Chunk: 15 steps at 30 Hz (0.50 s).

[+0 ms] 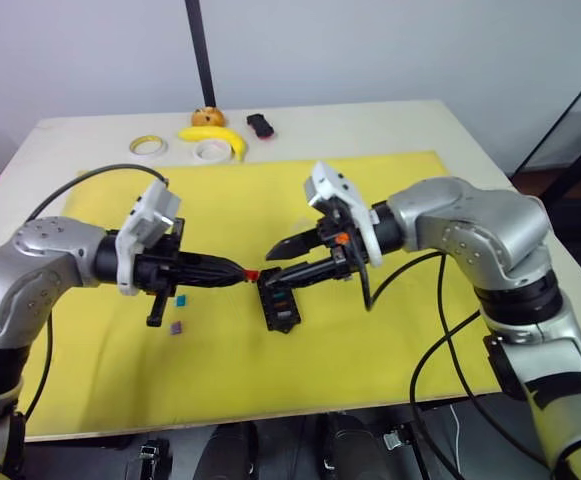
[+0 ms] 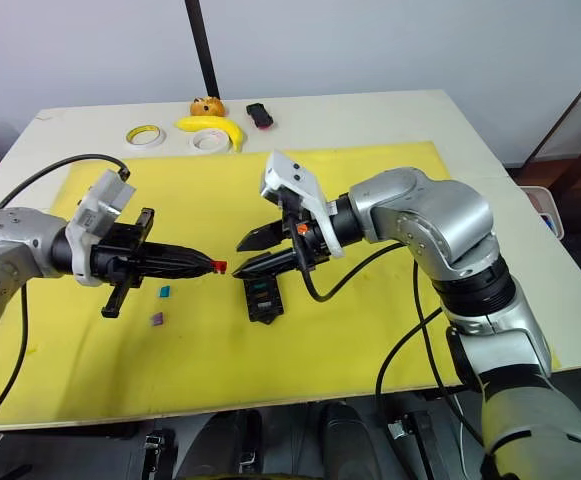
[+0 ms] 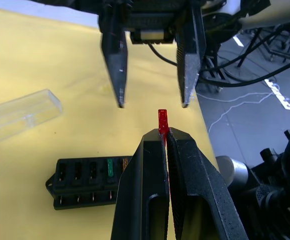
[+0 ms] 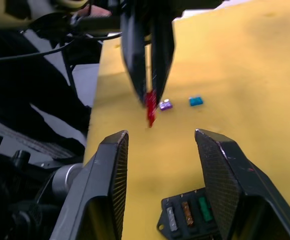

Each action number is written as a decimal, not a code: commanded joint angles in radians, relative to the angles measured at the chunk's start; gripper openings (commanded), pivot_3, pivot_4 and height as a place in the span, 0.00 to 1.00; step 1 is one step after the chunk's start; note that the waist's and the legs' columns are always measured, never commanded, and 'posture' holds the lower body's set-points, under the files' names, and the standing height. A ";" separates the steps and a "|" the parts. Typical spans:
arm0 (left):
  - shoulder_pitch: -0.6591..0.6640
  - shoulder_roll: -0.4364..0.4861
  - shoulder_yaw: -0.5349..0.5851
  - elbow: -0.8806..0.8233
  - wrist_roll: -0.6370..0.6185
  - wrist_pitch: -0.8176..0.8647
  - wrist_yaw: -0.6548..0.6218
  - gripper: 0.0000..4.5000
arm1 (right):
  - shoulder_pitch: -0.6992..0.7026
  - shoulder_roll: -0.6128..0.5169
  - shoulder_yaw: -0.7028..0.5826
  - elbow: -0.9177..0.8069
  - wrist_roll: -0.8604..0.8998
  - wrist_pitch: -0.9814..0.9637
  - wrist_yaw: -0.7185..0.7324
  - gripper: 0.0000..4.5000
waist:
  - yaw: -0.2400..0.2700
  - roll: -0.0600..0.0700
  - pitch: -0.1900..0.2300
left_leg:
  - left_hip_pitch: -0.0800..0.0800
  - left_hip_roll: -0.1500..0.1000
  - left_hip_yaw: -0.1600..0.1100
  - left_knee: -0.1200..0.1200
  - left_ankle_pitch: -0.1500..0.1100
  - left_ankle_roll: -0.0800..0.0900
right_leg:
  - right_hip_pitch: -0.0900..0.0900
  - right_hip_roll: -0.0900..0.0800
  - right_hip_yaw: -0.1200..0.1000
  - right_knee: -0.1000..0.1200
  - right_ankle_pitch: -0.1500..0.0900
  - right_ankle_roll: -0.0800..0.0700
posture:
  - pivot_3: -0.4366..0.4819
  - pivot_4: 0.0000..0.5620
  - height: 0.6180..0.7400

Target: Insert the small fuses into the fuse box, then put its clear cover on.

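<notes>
Now left gripper jaws pinched on translucent red fuse. Right gripper jaws wide apart, empty, above ribbed black fuse box. Glossy clear cover on matte yellow mat.

The left gripper is clamped on a red fuse, which sticks out past its tips above the yellow mat. Facing it just beyond the fuse, the right gripper points back with its fingers spread apart. On the mat lie the black fuse box, with a teal and an amber fuse seated in one row, and, near it but apart, the clear cover
</notes>
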 commanded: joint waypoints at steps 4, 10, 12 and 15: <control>-0.028 -0.019 0.000 -0.003 0.011 -0.032 0.003 0.00 | -0.033 0.014 -0.014 -0.012 0.034 0.024 -0.025 0.48 | 0.001 0.000 0.000 | 0.000 0.000 0.000 0.000 0.000 0.000 | 0.000 0.000 0.000 0.000 0.000 0.000 | 0.48 0.27 1.00; -0.025 -0.031 0.002 -0.009 0.021 -0.040 0.011 0.00 | -0.028 0.016 -0.011 -0.023 0.056 0.041 -0.033 0.48 | 0.001 0.000 0.000 | 0.000 0.000 0.000 0.000 0.000 0.000 | 0.000 0.000 0.000 0.000 0.000 0.000 | 0.48 0.27 1.00; -0.023 -0.033 0.003 -0.008 0.023 -0.041 0.012 0.00 | -0.029 0.014 -0.009 -0.023 0.058 0.040 -0.030 0.48 | 0.001 0.000 0.000 | 0.000 0.000 0.000 0.000 0.000 0.000 | 0.000 0.000 0.000 0.000 0.000 0.000 | 0.48 0.27 1.00; -0.014 -0.035 0.007 -0.011 0.024 -0.045 0.017 0.00 | -0.031 0.011 -0.007 -0.020 0.058 0.038 -0.027 0.48 | 0.000 0.000 0.000 | 0.000 0.000 0.000 0.000 0.000 0.000 | 0.000 0.000 0.000 0.000 0.000 0.000 | 0.48 0.27 1.00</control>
